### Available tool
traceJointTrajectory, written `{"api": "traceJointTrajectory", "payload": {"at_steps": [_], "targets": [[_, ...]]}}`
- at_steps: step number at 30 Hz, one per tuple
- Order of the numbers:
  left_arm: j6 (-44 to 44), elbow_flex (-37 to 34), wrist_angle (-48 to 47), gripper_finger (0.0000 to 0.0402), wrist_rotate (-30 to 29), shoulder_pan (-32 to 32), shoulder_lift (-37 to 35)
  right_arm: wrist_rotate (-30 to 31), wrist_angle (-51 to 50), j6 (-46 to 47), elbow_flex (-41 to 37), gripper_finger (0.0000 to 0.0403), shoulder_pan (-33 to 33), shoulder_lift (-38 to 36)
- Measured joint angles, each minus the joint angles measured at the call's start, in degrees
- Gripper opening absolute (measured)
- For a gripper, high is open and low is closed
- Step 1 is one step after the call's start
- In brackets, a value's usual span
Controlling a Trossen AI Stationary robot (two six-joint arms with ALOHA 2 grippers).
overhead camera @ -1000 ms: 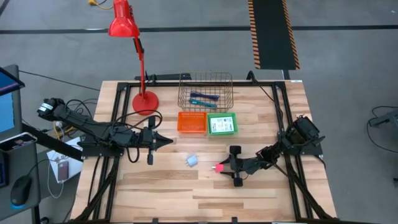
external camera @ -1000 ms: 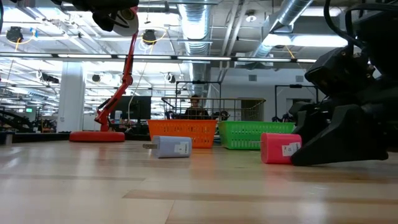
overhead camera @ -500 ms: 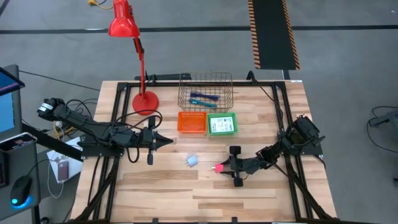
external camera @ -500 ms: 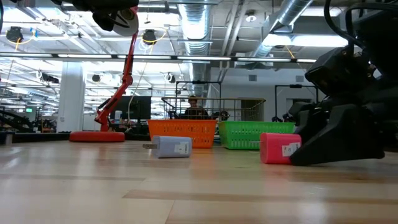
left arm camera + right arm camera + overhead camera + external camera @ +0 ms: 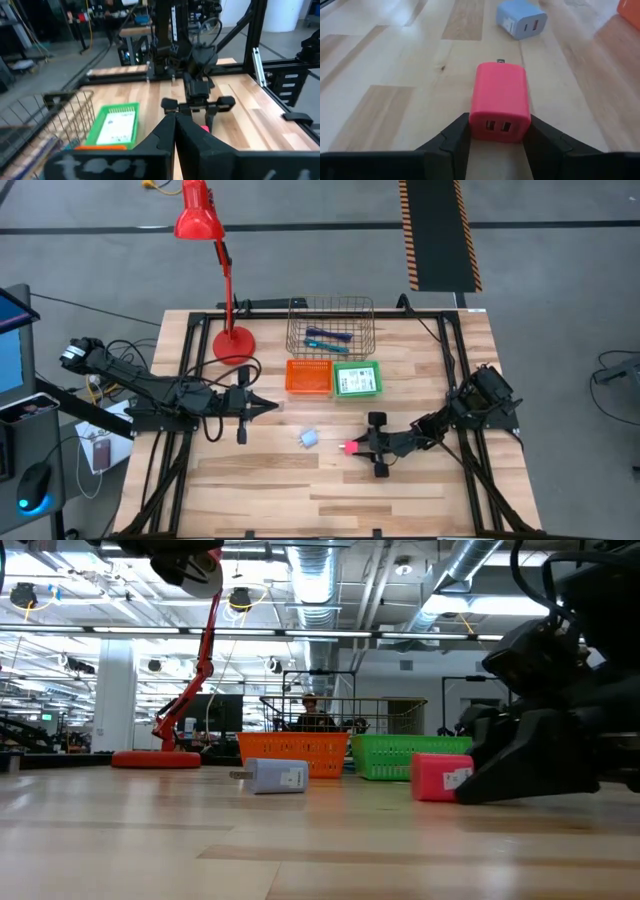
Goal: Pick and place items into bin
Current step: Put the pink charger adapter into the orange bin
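The pink block (image 5: pixel 499 97) lies on the table's right half between the fingers of my right gripper (image 5: pixel 357 447), which is shut on it. It also shows in the high view as the pink block (image 5: pixel 349 446) and in the low view as the pink block (image 5: pixel 440 777). The pale blue lump (image 5: pixel 308 438) rests on the wood just left of it. Blue and teal pens (image 5: pixel 327 336) lie in the wire basket (image 5: pixel 330 308). A white printed card pack (image 5: pixel 357 379) sits in the green bin. My left gripper (image 5: pixel 272 408) hovers shut over the left half. No black marker shows. My right gripper pinches the pink block between its two fingers (image 5: pixel 454 138), one on each long side, at the socket end (image 5: pixel 499 125). The fingers come in low and nearly level from the table's right, lying along the block. The block sits slightly tilted at the table top, its pronged end (image 5: pixel 499 62) pointing away.
An orange bin (image 5: pixel 309 377) and the green bin (image 5: pixel 375 366) stand side by side in front of the wire basket. A red desk lamp (image 5: pixel 232 340) stands at the far left. Open wood lies along the near edge. A person shows far behind the table.
My right gripper has narrowed on the pink block; the block sits in about the same place as before. The pale blue lump and my left arm have kept still.
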Motion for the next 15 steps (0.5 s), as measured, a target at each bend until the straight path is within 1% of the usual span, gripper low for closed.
{"api": "traceJointTrajectory", "payload": {"at_steps": [6,10,15], "targets": [[2.12,0.00,3.39,0.0000,-0.07,0.00,0.00,-0.15,2.14,-1.52,0.00,0.0143,-0.83,0.02],[4.52,0.00,4.97,0.0000,-0.07,0.00,0.00,-0.41,5.07,-4.18,0.00,0.0151,-1.33,0.02],[6.09,0.00,7.49,0.0000,0.32,0.07,0.00,-0.77,8.49,-7.39,0.42,0.0142,-2.79,0.02]]}}
